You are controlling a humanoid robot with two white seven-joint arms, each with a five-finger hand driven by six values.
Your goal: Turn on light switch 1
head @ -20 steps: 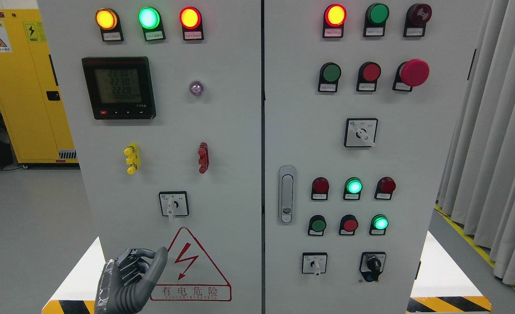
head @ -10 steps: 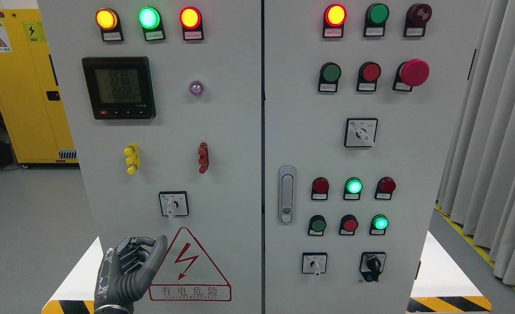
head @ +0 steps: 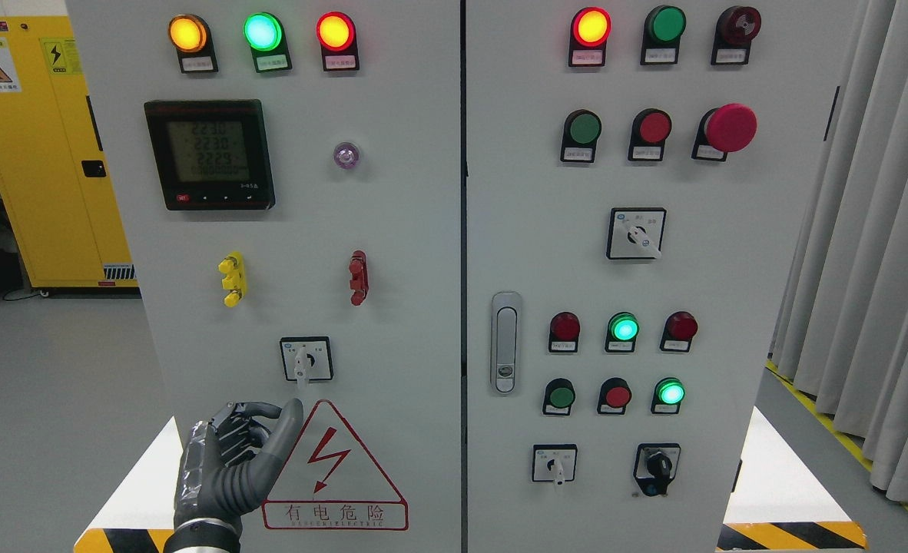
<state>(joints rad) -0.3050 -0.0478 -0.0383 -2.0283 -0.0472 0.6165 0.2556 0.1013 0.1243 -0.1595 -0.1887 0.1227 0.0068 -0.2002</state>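
Grey-gloved left hand [head: 227, 468] in the head view, entering at the lower left edge, raised before the pale grey metal control cabinet [head: 400, 230], fingers curled inward with nothing in them and thumb [head: 281, 434] pointing up. Just at 1 o'clock from the thumb tip, apart from it, the small square white-and-black rotary switch [head: 306, 359] with its white handle hanging down; whether this is light switch 1 cannot be told. At 4 o'clock from the hand, close beside it, the red triangular lightning warning sign [head: 335, 468]. Up at 12 o'clock from that switch, the yellow plastic terminal block [head: 232, 279] and the dark red terminal block [head: 358, 277], and higher, the black square digital meter [head: 210, 153] with lit figures. Along the top left, amber, green and red round lamps, all lit. On the right door, a grey recessed latch handle [head: 505, 342], a big red mushroom-head button [head: 730, 127], more round lamps and buttons, and three further rotary switches. Far left, a yellow metal safety cabinet [head: 39, 153]; far right, pale grey curtains [head: 876, 269].
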